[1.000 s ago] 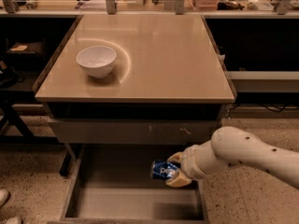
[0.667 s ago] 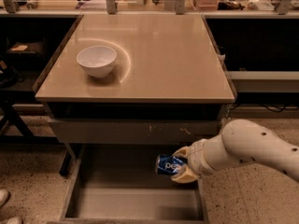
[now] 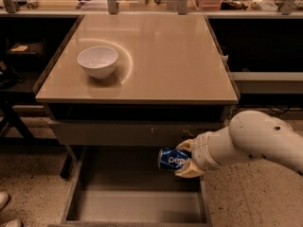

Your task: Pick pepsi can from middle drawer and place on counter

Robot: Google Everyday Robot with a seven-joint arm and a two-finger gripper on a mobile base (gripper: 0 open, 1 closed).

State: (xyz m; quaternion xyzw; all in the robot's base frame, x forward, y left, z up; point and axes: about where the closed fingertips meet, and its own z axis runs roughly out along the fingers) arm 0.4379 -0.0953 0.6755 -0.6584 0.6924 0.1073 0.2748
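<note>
The pepsi can (image 3: 171, 159) is up in the air, lying on its side with the white lettering facing the camera. The gripper (image 3: 183, 158) is clamped on its right end, one pale finger above the can and one below. The cream arm (image 3: 258, 140) reaches in from the right edge of the view.

The can hangs over the right rear part of the middle drawer (image 3: 132, 190), which is pulled out toward the camera. It is clear of the flat grey-brown floor, and the low side walls run down either side. Just above and behind the can is a closed grey drawer front (image 3: 118, 132) with a few pale marks. The can sits below that front's lower edge.

Above that spreads the counter (image 3: 165, 56), a glossy beige top. A white bowl (image 3: 97, 61) stands upright on its left half with its plain white inside showing, well apart from the can. Along the back runs a narrow pale shelf (image 3: 151, 12) with metal posts and clutter behind it. At the bottom left corner a pale shoe (image 3: 4, 200) pokes in on the speckled floor (image 3: 33, 174).
</note>
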